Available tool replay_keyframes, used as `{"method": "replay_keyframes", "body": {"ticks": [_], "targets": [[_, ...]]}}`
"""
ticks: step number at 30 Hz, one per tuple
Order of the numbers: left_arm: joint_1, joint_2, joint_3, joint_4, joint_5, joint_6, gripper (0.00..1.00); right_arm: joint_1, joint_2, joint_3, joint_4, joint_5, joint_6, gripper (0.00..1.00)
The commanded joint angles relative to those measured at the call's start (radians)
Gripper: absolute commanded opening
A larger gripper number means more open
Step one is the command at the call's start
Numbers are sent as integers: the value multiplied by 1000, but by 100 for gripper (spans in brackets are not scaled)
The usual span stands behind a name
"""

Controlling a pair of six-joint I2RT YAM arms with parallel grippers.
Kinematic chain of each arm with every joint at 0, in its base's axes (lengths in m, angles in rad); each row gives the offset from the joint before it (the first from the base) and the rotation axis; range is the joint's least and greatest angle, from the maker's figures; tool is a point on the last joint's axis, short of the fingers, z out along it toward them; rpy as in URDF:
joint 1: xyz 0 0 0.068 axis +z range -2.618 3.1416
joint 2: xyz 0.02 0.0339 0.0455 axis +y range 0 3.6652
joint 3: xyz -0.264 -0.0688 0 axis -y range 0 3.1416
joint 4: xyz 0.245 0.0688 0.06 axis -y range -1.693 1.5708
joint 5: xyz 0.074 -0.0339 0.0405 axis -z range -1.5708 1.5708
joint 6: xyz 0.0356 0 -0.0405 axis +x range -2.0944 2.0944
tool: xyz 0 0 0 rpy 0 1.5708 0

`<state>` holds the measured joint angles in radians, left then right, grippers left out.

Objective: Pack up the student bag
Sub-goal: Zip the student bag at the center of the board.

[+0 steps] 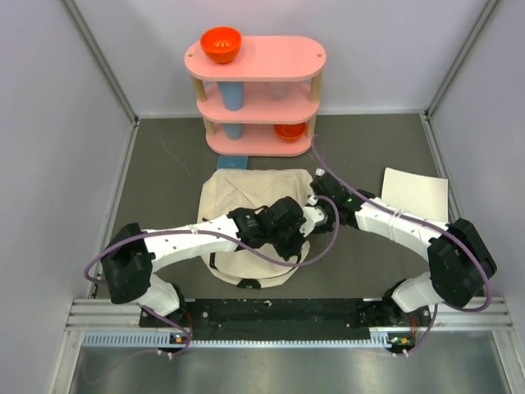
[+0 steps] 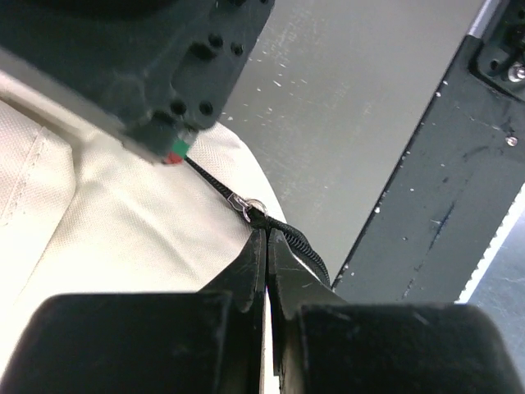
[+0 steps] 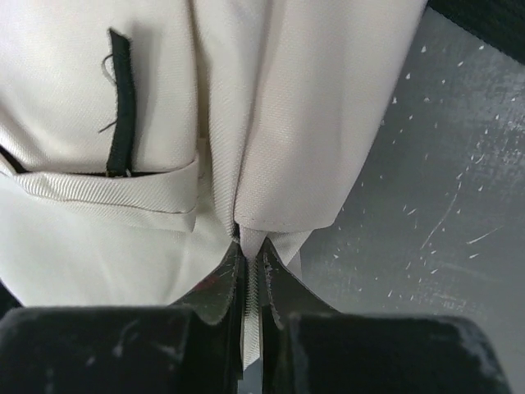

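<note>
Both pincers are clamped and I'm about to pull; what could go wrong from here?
1. The left pincer grips the zipper by its very tips, so it may slip off.
2. The right pincer pinches only a thin fold of the bag; the cloth could slide out, or the bag drag along.

The table was overlooked from high above its near edge by the top external camera, tilted down and forward, while the student bag, shared by all three views, was filmed very closely by both wrist cameras, seemingly at different edges.
</note>
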<state>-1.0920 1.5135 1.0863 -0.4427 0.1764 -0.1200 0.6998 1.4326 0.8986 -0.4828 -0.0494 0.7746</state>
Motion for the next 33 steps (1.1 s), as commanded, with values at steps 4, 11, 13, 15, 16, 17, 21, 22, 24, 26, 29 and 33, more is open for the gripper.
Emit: {"method": "replay_keyframes", "body": {"ticks": [4, 11, 13, 15, 16, 17, 21, 22, 24, 26, 29, 33], "targets": [[-77, -75, 0, -71, -20, -39, 0, -172, -31, -44, 322, -35, 135, 0], [-131, -90, 6, -134, -129, -104, 0, -189, -21, -33, 377, -21, 169, 0], [-140, -102, 18, -154, -149, -112, 0, -215, -24, -46, 400, -23, 190, 0], [-146, -108, 27, -171, -158, -115, 0, -235, -31, -61, 421, -33, 206, 0], [-147, -117, 49, -183, -157, -116, 0, -244, -35, -67, 434, -40, 212, 0], [-151, -119, 61, -206, -158, -118, 0, -256, -47, -72, 444, -40, 221, 0], [-155, -127, 95, -228, -124, -122, 0, -273, -63, -73, 452, -37, 221, 0], [-167, -130, 90, -235, -108, -133, 0, -275, -61, -70, 452, -43, 219, 0], [-195, -145, 66, -235, -115, -164, 0, -284, -57, -66, 452, -55, 218, 0], [-226, -151, 32, -240, -130, -191, 0, -289, -52, -66, 454, -56, 218, 0], [-252, -145, 27, -284, -153, -223, 0, -293, -47, -61, 457, -52, 219, 0], [-282, -147, 49, -340, -212, -259, 0, -309, -43, -55, 458, -49, 221, 0]]}}
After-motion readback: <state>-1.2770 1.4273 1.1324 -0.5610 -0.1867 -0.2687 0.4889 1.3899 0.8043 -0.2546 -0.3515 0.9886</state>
